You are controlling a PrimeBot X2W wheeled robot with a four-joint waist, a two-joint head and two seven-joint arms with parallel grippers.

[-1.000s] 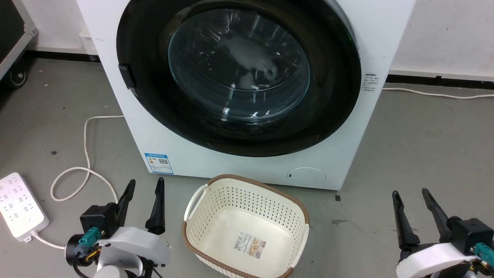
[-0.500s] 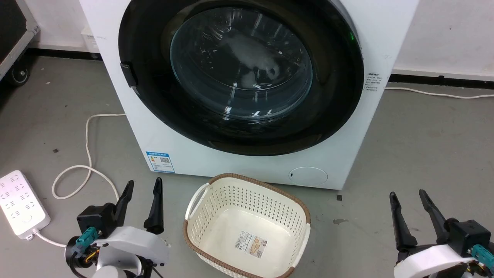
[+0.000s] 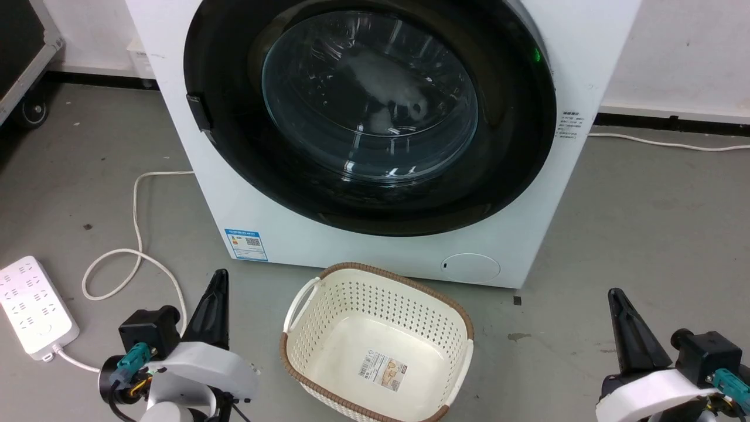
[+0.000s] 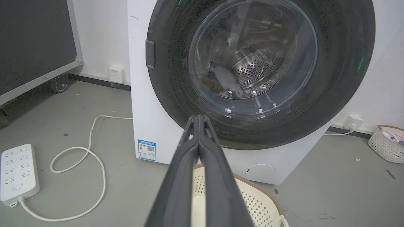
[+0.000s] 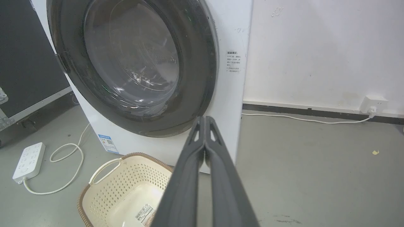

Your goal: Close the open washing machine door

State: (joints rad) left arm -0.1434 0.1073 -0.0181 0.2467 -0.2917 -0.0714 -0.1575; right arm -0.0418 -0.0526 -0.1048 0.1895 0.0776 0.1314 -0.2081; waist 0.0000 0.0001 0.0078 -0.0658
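Note:
The washing machine (image 3: 281, 228) is a white box straight ahead. Its washing machine door (image 3: 369, 105), glossy black with a bulging glass window, lies flat against the front, and I see no gap at its rim. Through the glass in the left wrist view the steel drum shows behind the door (image 4: 262, 69). The right wrist view shows the door (image 5: 132, 63) from the right side. My left gripper (image 3: 220, 278) is shut on nothing, low at the left beside the basket. My right gripper (image 3: 615, 296) is shut on nothing, low at the right over bare floor. Both are well short of the machine.
A cream perforated basket (image 3: 464, 319) with a brown rim stands on the floor right before the machine, between my arms. A white power strip (image 3: 32, 305) and its looped cable (image 3: 136, 234) lie at the left. A wheeled black case (image 4: 34, 47) stands far left.
Both grippers have gone from open to shut, each pair of fingers now pressed together. The head view has shifted slightly; the door and basket have not moved.

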